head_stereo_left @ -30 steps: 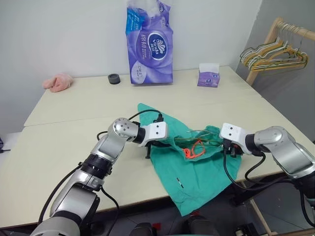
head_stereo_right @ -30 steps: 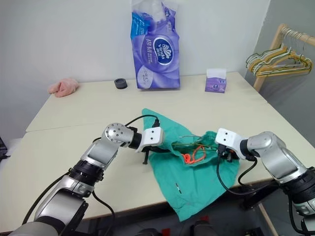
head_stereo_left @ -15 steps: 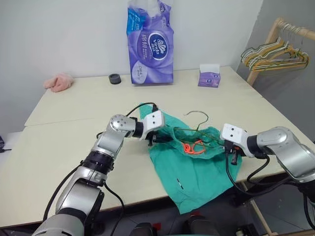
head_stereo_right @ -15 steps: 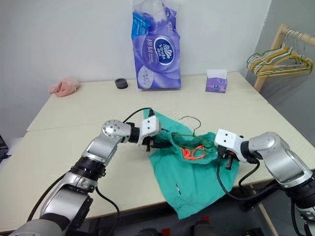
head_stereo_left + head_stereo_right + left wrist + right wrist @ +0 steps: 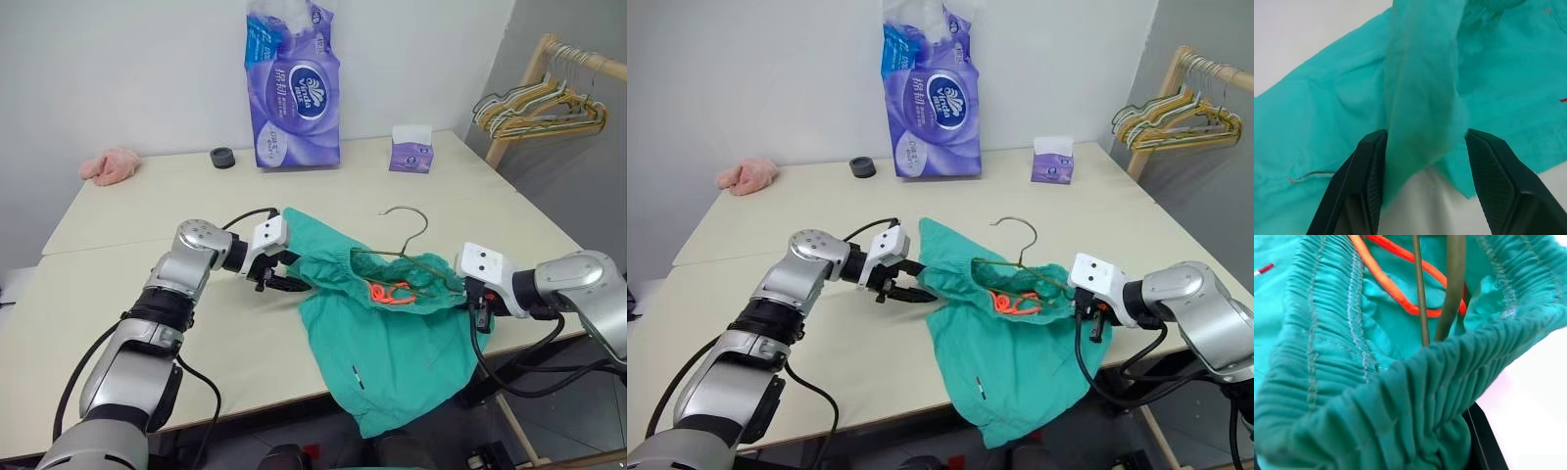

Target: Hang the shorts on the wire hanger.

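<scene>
The shorts (image 5: 387, 338) lie at the near edge of the table (image 5: 127, 294), spread between the two grippers, with one leg hanging over the table's front edge and its lower end in full sight. The left gripper (image 5: 286, 282) sits at the shorts' left side with its fingers (image 5: 1364, 191) parted; in the left wrist view a fold of teal fabric hangs between them, touching one finger but not pinched by both — whether it truly rests on that finger or only drapes in front is hard to make out. The right gripper (image 5: 1095, 321) is at the opposite end, closed on the gathered waistband; the bunched fabric covers its fingertips in the right wrist view, so the contact itself is hidden.

The wire hanger (image 5: 404, 253) is threaded into the waistband just left of the right gripper. Its hook stands up clear of the fabric, away from that hand, while its lower bar and far shoulder are buried inside the shorts. Two thin wire lengths cross the waistband opening beside an orange drawstring (image 5: 1396, 289) — where they end cannot be seen.

Well beyond both hands stand a purple tissue pack (image 5: 294, 88), a small tissue box (image 5: 410, 154), a black ring (image 5: 222, 157) and a pink cloth (image 5: 110, 164).
</scene>
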Available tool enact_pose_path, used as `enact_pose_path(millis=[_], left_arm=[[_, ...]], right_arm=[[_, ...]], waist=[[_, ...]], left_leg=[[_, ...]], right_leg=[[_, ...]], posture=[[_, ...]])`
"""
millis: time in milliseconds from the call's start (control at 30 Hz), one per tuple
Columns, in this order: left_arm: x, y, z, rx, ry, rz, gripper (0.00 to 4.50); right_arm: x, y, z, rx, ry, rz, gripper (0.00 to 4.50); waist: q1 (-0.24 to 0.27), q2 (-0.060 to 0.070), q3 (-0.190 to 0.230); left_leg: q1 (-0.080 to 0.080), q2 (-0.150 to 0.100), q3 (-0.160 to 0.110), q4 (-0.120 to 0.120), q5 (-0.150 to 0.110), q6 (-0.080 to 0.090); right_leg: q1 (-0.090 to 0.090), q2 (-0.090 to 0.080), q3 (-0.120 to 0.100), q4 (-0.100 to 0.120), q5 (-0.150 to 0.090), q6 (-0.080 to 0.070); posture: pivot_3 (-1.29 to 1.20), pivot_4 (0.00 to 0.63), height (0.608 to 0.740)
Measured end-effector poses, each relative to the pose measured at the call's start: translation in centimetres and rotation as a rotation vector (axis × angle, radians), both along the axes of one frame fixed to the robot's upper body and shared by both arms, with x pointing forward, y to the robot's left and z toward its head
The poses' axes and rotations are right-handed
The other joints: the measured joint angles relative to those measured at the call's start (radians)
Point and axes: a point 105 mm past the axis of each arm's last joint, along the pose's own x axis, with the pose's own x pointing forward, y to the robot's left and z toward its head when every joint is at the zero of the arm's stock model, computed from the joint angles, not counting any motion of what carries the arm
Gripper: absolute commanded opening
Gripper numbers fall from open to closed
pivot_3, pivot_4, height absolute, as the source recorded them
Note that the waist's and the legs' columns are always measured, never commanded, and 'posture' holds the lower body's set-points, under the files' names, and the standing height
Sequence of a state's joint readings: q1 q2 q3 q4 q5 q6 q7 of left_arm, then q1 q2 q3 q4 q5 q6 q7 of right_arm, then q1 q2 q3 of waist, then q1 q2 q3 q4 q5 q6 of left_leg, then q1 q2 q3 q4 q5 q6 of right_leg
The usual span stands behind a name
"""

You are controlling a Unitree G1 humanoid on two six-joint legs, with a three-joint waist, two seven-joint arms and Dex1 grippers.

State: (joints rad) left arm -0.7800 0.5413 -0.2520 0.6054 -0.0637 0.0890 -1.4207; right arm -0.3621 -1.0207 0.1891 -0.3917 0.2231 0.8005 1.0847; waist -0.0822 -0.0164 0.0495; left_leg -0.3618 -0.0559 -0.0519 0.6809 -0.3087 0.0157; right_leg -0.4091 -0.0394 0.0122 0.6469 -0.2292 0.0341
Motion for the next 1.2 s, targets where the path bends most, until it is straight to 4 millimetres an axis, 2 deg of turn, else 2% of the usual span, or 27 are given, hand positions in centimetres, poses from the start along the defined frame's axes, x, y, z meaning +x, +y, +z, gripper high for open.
enact_pose_path(millis=[67, 200, 267, 300, 700, 900, 1200], left_arm=[[0.6, -0.3, -0.4, -0.001, -0.027, 0.020, 2.03], [0.9, -1.9, -1.3, -0.042, -0.031, 0.025, 0.83], [1.1, -2.0, -1.3, -0.040, -0.055, 0.030, 0.20], [1.2, -2.0, -1.3, -0.038, -0.067, 0.034, 0.03], [2.3, -0.1, -1.3, 0.004, -0.124, 0.105, 0.03], [2.4, 0.2, -1.3, 0.007, -0.134, 0.111, 0.03], [1.9, -2.6, -0.1, -0.060, -0.175, 0.048, 0.03]], right_arm=[[-0.1, -0.1, -0.1, 0.003, 0.006, -0.004, 0.00], [-0.5, 0.1, -0.2, 0.011, 0.017, 0.002, 0.00], [-0.6, 0.1, -0.3, 0.013, 0.024, 0.001, 0.00], [-0.6, 0.0, -0.3, 0.011, 0.027, -0.001, 0.00], [-1.6, -1.0, -0.8, -0.012, 0.062, -0.014, 0.00], [-2.0, -1.3, -0.8, -0.008, 0.071, -0.019, 0.00], [-1.1, -0.4, 0.0, 0.032, 0.028, -0.025, 0.00]], waist=[[-0.001, 0.000, 0.000], [-0.002, 0.000, 0.000], [-0.003, 0.000, 0.000], [-0.003, 0.000, 0.000], [-0.002, 0.000, 0.000], [-0.002, 0.000, 0.000], [-0.002, 0.000, 0.000]], left_leg=[[0.000, 0.000, 0.000, 0.000, 0.000, 0.000], [0.000, 0.000, 0.000, 0.000, 0.000, 0.000], [0.000, 0.000, 0.000, 0.000, 0.000, 0.000], [0.000, 0.000, 0.000, 0.000, 0.000, 0.000], [-0.001, 0.000, 0.000, 0.000, 0.000, 0.000], [-0.001, 0.000, 0.000, 0.000, 0.000, 0.000], [-0.001, 0.000, 0.000, 0.000, 0.000, 0.000]], right_leg=[[0.000, 0.000, 0.000, 0.000, 0.000, 0.000], [-0.001, 0.000, 0.000, 0.000, 0.000, 0.000], [-0.001, 0.000, 0.000, 0.000, 0.000, 0.000], [-0.001, 0.000, 0.000, 0.000, 0.000, 0.000], [-0.001, 0.000, 0.000, 0.000, 0.000, 0.000], [-0.001, 0.000, 0.000, 0.000, 0.000, 0.000], [-0.001, 0.000, 0.000, 0.000, 0.000, 0.000]], posture=[[-0.19, 0.020, 0.740], [-0.20, 0.020, 0.740], [-0.20, 0.020, 0.740], [-0.20, 0.021, 0.740], [-0.19, 0.020, 0.740], [-0.19, 0.021, 0.740], [-0.18, 0.023, 0.740]])
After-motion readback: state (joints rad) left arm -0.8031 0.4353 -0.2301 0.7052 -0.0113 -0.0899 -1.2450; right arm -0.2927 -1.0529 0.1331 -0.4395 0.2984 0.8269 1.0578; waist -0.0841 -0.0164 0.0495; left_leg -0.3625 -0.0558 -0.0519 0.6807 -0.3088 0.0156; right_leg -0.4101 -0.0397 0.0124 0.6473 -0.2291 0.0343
